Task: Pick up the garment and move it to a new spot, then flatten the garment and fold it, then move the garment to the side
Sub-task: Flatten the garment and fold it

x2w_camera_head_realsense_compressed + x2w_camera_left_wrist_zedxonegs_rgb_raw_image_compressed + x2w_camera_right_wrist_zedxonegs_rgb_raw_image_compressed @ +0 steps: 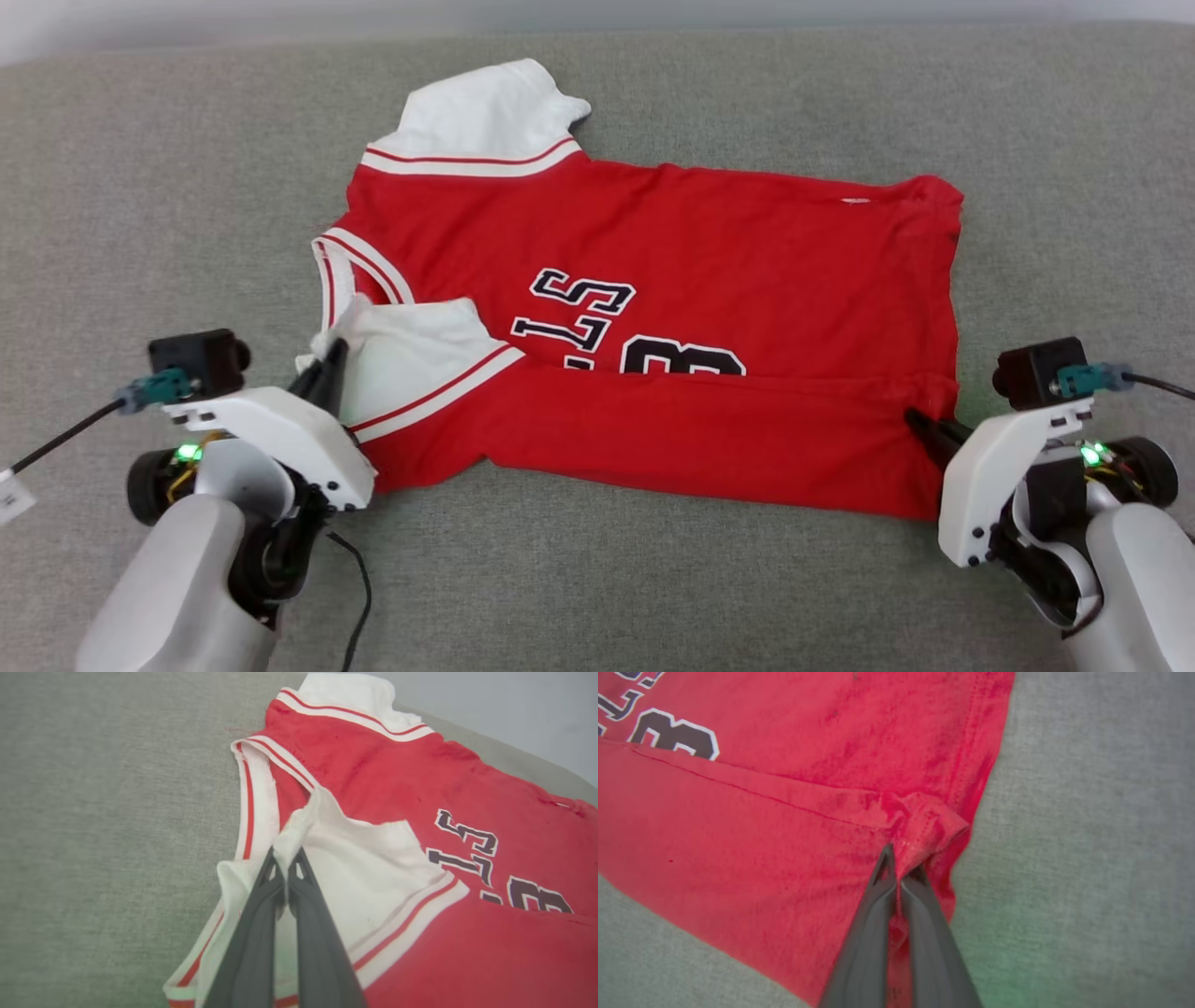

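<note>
The garment, a red jersey with white sleeves and black letters, lies spread on the grey surface, its near long edge folded over so the fold covers the lower half of the number. My left gripper is shut on the tip of the near white sleeve, which lies folded inward onto the red body; the pinch shows in the left wrist view. My right gripper is shut on the bunched red hem corner at the garment's right end, seen up close in the right wrist view.
The grey fabric surface stretches on all sides of the garment. The far white sleeve lies flat at the back. A pale wall runs along the top edge. Cables trail from both wrist cameras.
</note>
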### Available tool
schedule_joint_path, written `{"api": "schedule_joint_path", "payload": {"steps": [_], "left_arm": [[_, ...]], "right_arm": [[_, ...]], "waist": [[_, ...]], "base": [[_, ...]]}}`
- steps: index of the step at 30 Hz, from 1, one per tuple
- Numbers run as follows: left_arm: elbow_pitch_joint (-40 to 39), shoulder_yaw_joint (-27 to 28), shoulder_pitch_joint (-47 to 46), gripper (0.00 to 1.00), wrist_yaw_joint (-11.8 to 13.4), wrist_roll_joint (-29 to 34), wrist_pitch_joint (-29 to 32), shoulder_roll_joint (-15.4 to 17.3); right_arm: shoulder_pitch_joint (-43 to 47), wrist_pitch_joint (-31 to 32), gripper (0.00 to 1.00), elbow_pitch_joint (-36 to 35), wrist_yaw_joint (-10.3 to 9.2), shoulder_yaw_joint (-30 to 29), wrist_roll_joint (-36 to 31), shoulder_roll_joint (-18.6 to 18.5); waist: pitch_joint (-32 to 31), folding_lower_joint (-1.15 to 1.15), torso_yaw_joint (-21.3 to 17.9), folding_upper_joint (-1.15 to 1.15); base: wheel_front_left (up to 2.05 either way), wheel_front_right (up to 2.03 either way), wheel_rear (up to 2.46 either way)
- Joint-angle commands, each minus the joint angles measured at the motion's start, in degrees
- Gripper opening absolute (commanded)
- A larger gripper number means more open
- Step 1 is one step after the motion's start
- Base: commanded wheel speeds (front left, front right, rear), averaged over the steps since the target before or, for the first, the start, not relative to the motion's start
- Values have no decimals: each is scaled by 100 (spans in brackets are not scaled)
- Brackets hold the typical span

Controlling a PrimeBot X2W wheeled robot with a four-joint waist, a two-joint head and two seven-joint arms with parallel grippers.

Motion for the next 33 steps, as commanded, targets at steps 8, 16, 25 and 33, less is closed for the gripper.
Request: {"api": "schedule_joint_path", "payload": {"steps": [8, 16, 25, 33], "left_arm": [[1120, -122, -515, 100, -546, -245, 61, -206], [1278, 28, -390, 100, -646, -250, -286, -42], [163, -88, 136, 100, -354, -278, 755, 657], [-784, -121, 673, 100, 88, -627, 2277, 1379]], "right_arm": [[-223, -790, 100, 671, -7, 407, 144, -88], [92, -2380, 100, 182, -4, 317, 230, -87], [625, -3233, 100, -779, -4, -371, -339, 158], [1023, -3062, 100, -1655, -4, -690, -722, 623]], "waist": [[40, -1, -61, 0], [-364, -1, -152, 0], [-839, -1, -191, 0], [-714, -1, -362, 0]], "base": [[0, 0, 0], [0, 0, 0], [0, 0, 0], [0, 0, 0]]}}
